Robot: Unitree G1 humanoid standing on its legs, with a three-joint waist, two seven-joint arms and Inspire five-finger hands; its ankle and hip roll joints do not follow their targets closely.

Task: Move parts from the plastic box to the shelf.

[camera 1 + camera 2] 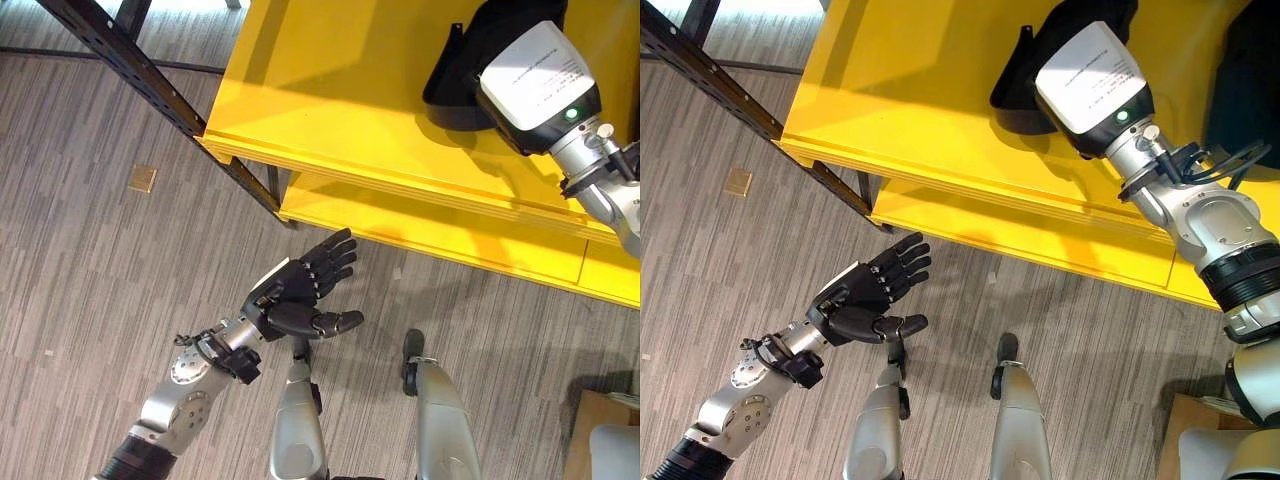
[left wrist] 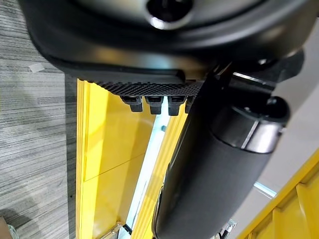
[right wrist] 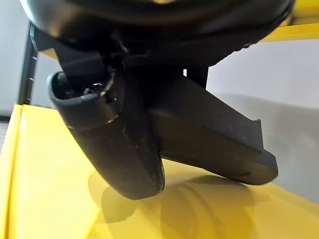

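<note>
Your right hand: above the yellow shelf, grasping a black part | your left hand: released, fingers straight, above the floor.

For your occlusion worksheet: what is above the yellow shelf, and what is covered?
Above the shelf is a black part, held by the right hand. Its fingers are covered by the back of the hand. The left hand hangs open over the floor.
</note>
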